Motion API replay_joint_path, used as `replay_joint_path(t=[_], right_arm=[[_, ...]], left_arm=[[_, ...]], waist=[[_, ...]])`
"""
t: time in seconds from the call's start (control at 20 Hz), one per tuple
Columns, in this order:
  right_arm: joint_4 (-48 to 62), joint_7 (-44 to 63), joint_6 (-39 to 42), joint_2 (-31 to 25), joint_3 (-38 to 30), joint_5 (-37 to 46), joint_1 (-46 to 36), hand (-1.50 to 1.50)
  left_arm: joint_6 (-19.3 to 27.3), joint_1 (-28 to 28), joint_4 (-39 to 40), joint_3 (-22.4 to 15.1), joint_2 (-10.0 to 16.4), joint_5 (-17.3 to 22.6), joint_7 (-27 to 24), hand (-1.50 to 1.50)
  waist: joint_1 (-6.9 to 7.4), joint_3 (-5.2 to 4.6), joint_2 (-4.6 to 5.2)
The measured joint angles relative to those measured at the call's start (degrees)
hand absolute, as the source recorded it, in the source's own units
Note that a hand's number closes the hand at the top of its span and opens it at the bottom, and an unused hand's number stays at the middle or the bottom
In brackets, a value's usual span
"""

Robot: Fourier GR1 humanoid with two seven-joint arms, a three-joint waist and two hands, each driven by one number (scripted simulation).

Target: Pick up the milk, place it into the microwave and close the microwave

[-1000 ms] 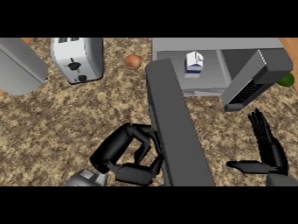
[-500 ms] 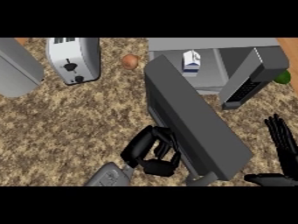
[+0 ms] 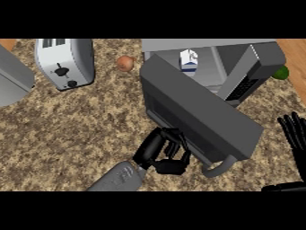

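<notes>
On the speckled brown counter [image 3: 62,126], the grey box-shaped microwave [image 3: 208,46] stands open, its dark door [image 3: 195,108] half swung. The black left hand [image 3: 160,152], clenched and grasping nothing, sits against the door's outer face; it may slide off, leaving the door ajar. The black right hand [image 3: 302,143] rests open at the right. The white-and-blue milk carton [image 3: 188,61] stands upright inside.

White-blue milk [image 3: 189,61] upright inside half-open microwave [image 3: 208,45]

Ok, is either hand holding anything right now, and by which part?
Nothing is held. The left hand, fingers curled, presses the near edge of the microwave door; the right hand is open; the milk stands inside the microwave.
</notes>
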Motion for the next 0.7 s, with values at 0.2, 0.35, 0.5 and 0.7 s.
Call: replay_joint_path(t=[0.2,0.35,0.5,0.7], right_arm=[[-4.71,2.42,1.14,-0.22,1.61,-1.82,0.89,-1.5],[-7.83,4.33,2.33,-0.78,2.6,-3.39,1.29,-1.5],[-10.1,6.33,3.45,-1.58,3.28,-4.96,0.79,-1.5],[-12.8,8.33,4.93,-3.73,3.38,-6.31,0.64,-1.5]], left_arm=[[2.27,-3.27,2.61,-3.8,0.18,5.4,0.28,1.5],[4.18,-4.83,2.75,-5.31,0.2,9.42,-0.92,1.5],[6.19,-6.63,2.15,-6.05,0.24,13.39,-1.58,1.5],[10.19,-8.7,1.89,-6.12,0.15,17.72,-3.05,1.5]], waist=[[-1.51,-0.02,0.29],[-2.55,-0.08,0.51],[-3.56,-0.11,0.78],[-5.0,-0.16,1.0]])
